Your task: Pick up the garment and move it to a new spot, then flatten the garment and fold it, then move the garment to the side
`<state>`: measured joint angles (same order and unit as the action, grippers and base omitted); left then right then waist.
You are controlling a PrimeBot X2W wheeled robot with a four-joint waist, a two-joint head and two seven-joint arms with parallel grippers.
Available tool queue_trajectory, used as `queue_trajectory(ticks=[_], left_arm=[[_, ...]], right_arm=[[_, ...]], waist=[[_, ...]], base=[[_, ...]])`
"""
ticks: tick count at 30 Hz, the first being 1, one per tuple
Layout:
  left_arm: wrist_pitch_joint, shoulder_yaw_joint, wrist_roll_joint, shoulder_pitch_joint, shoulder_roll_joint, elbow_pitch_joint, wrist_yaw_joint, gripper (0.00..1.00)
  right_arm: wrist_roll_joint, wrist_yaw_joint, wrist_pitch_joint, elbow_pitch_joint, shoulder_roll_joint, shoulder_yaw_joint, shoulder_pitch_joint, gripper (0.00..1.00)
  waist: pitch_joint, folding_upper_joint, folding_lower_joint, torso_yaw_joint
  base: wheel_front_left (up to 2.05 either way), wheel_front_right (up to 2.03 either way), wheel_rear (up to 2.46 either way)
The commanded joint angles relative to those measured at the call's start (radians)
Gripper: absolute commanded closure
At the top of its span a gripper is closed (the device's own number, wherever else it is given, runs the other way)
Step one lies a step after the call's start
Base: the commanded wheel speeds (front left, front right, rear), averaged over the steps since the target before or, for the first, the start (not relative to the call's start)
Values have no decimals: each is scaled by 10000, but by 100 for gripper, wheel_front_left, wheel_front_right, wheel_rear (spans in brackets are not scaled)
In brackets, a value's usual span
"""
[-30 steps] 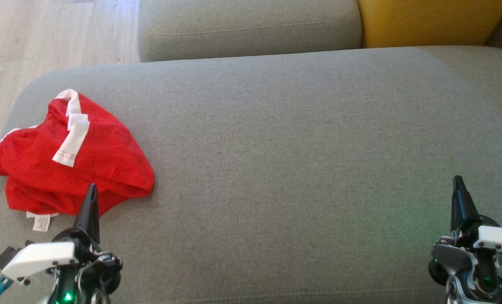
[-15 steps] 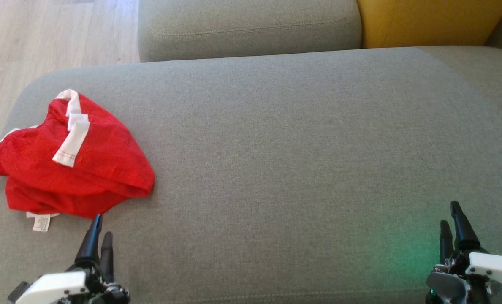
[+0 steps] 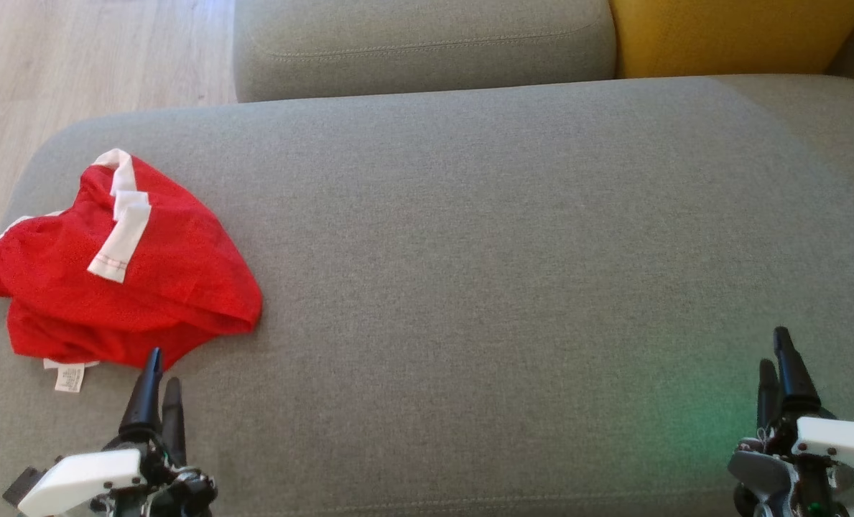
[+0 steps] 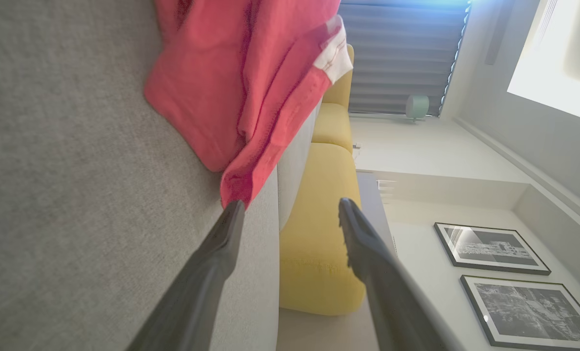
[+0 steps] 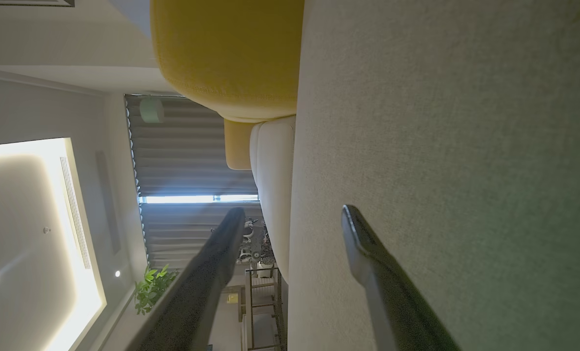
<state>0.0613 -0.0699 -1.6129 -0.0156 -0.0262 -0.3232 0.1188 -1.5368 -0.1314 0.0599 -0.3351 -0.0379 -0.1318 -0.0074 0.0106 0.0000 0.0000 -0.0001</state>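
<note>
Crumpled red garment with white trim, lying left.

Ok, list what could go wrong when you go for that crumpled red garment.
1. The red garment lies bunched in layers. The open left gripper, poised at its near edge, might pinch only one layer or the care label.
2. It sits at the left end of the grey seat cushion, beside the wooden floor, so a nudge could slide it off.

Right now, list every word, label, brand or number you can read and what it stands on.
White care tag at the near edge of the red garment: printed lines, too small to read.
Framed pictures: no legible lettering.
No text here can be read.
</note>
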Motion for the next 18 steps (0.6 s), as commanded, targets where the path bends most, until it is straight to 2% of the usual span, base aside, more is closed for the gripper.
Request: queue_trajectory(ticks=[1, 15, 18], left_arm=[[-114, -94, 150, 542, -100, 425, 43, 0], [-500, -279, 650, 807, -117, 839, 53, 0], [-619, -482, 912, 911, -123, 1078, 56, 0]], right_arm=[[238, 1, -121, 435, -41, 9, -509, 0], [1483, 2, -505, 772, -51, 14, -801, 0], [2104, 2, -623, 960, -54, 28, -924, 0]], waist=[[9, 0, 0, 3], [40, 0, 0, 5], [46, 0, 0, 6]], base=[[0, 0, 0], [0, 0, 0], [0, 0, 0]])
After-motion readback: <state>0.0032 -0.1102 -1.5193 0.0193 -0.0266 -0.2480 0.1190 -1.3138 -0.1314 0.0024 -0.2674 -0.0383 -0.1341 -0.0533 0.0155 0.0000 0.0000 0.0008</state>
